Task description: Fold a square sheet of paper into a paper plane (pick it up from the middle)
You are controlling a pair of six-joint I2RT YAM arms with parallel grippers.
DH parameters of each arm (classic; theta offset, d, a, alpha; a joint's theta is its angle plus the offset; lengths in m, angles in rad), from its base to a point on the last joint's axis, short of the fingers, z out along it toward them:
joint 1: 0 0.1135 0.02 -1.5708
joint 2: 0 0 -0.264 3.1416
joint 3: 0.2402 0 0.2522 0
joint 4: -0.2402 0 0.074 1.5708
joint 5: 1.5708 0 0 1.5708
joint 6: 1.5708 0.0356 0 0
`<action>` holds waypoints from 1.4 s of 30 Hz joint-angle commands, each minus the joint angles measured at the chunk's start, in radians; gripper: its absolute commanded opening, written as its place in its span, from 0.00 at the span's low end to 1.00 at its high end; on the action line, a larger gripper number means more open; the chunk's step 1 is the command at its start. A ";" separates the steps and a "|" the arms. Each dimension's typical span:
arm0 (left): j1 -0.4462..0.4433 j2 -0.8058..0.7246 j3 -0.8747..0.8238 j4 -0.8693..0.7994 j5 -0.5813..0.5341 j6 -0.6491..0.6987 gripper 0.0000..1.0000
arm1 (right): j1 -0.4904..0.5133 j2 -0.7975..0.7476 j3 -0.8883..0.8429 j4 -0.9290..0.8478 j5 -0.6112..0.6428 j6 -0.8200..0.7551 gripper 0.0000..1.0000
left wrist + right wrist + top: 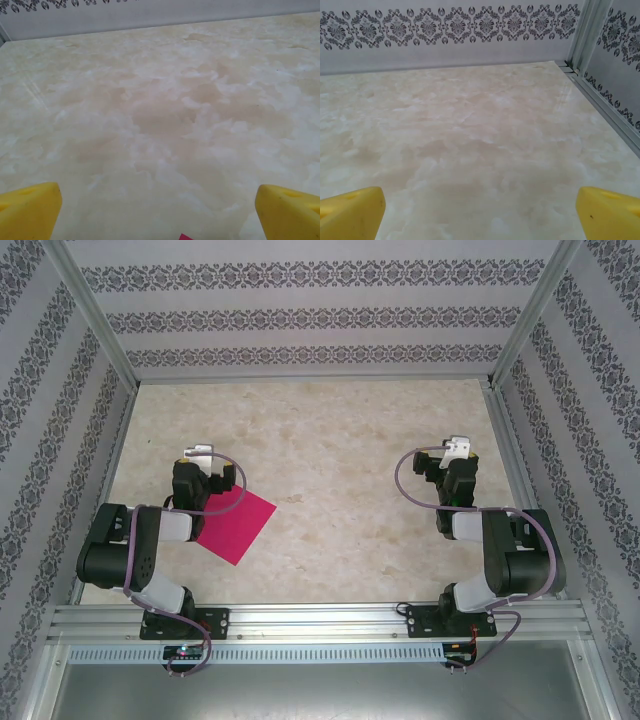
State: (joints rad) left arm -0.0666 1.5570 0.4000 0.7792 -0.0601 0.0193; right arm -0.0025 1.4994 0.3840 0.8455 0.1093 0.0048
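The square sheet of paper [240, 523] is magenta-pink and lies flat on the marble-patterned table, turned like a diamond, on the left side near the front. Its left part is hidden under my left arm. My left gripper [203, 472] hovers over the sheet's far-left edge and points away from the bases. In the left wrist view its yellow fingertips [27, 210] stand wide apart, so the left gripper [160, 212] is open and empty, with one pink corner of the sheet [186, 237] at the bottom edge. My right gripper [452, 462] is far to the right, open [480, 215] over bare table.
Patterned walls with metal frame posts [92, 315] close in the table on three sides. A metal rail [605, 107] runs along the right edge near my right gripper. The arm bases sit on an aluminium beam [320, 620] at the front.
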 commanded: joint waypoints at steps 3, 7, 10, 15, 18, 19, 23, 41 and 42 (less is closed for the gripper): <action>-0.001 0.005 0.017 0.046 0.013 0.012 1.00 | -0.008 -0.003 0.009 0.016 -0.018 -0.005 0.98; -0.001 0.005 0.016 0.048 0.012 0.011 1.00 | -0.007 -0.001 0.010 0.015 -0.018 -0.003 0.98; -0.001 0.005 0.017 0.046 0.013 0.012 1.00 | -0.008 -0.001 0.010 0.015 -0.020 -0.004 0.98; 0.001 0.005 0.019 0.045 0.016 0.009 1.00 | -0.010 0.000 0.014 0.009 -0.020 -0.002 0.98; 0.002 0.005 0.019 0.044 0.016 0.009 1.00 | -0.010 0.001 0.014 0.007 -0.023 -0.003 0.98; 0.002 0.005 0.019 0.045 0.016 0.010 1.00 | -0.010 0.001 0.015 0.007 -0.021 -0.002 0.98; 0.002 0.005 0.019 0.045 0.015 0.011 1.00 | -0.010 -0.001 0.013 0.012 -0.020 -0.003 0.98; 0.001 -0.273 0.261 -0.613 -0.153 -0.206 1.00 | 0.239 -0.320 0.272 -0.699 0.260 0.104 0.98; 0.001 -0.284 0.300 -0.679 -0.146 -0.234 1.00 | 0.266 -0.327 0.307 -0.763 0.257 0.138 0.98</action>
State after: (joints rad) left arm -0.0666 1.3216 0.6197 0.3630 -0.1856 -0.0990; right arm 0.2062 1.2045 0.6109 0.3367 0.2955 0.0360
